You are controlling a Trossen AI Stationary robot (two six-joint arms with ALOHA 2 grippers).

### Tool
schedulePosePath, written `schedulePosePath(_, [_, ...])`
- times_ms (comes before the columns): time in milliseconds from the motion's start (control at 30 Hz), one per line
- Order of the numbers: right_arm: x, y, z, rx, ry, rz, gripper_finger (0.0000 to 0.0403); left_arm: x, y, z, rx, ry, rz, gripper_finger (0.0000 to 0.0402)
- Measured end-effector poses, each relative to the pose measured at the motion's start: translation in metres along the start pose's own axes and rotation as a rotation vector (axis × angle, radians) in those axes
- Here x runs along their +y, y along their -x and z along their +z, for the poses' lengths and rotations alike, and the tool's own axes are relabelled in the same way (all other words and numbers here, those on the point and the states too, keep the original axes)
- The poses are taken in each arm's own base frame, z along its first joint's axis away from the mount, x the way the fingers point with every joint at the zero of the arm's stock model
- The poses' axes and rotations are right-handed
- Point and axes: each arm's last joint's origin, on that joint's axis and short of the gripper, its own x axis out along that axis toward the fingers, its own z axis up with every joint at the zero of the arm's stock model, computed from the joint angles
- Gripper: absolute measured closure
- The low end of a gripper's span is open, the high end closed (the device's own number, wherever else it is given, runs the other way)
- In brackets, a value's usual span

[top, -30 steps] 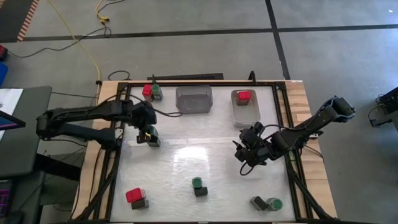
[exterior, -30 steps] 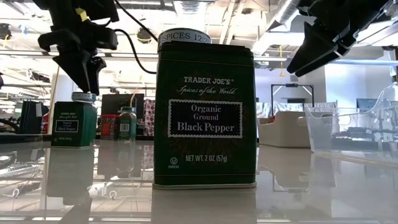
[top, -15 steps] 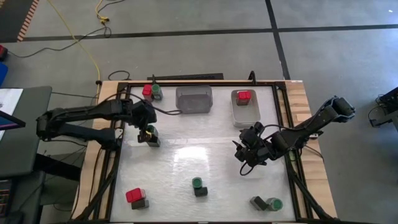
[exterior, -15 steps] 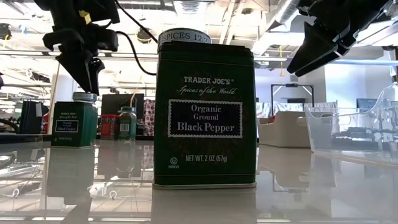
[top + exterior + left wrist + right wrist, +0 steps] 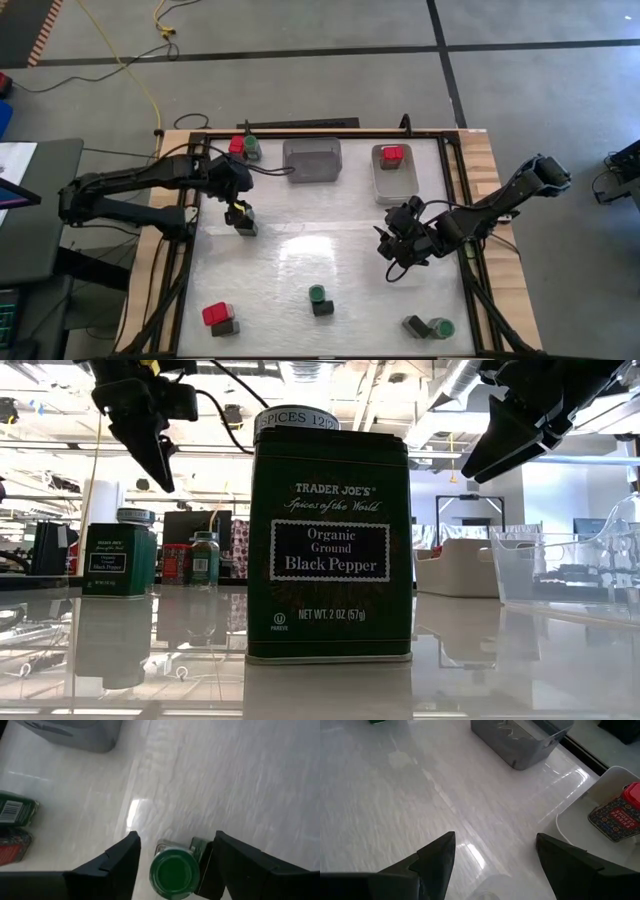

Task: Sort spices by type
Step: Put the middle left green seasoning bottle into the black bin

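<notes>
My left gripper hangs open above a green-lidded spice jar. The jar stands on the table beside a dark pepper tin. In the left wrist view my fingers stand on either side of the jar, well above it and not touching. In the low view the gripper is clear above the tin. My right gripper hovers open over bare table at the right, with nothing between its fingers. More spices stand in pairs around the table.
A red-topped spice and a green jar stand at the far left. Next to them is a grey tray, and a white tray holds a red-topped spice. Along the near edge are a red-topped spice, a green jar and another green jar, each with a dark tin beside it.
My left gripper has risen straight up from the green-lidded jar and dark tin. Both stay standing on the table where they were.
</notes>
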Motion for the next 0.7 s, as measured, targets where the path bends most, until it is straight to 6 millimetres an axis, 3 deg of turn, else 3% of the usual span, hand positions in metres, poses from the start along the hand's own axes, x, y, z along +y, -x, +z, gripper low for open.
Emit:
schedulePosePath(267, [0.0000, 0.0000, 0.0000, 0.000, 0.006, 0.000, 0.0097, 0.0006, -0.0001, -0.0004, 0.005, 0.023, 0.022, 0.0079])
schedulePosePath(700, [0.0000, 0.0000, 0.0000, 0.000, 0.006, 0.000, 0.0097, 0.0006, -0.0068, -0.0047, 0.017, 0.102, 0.023, 0.0075])
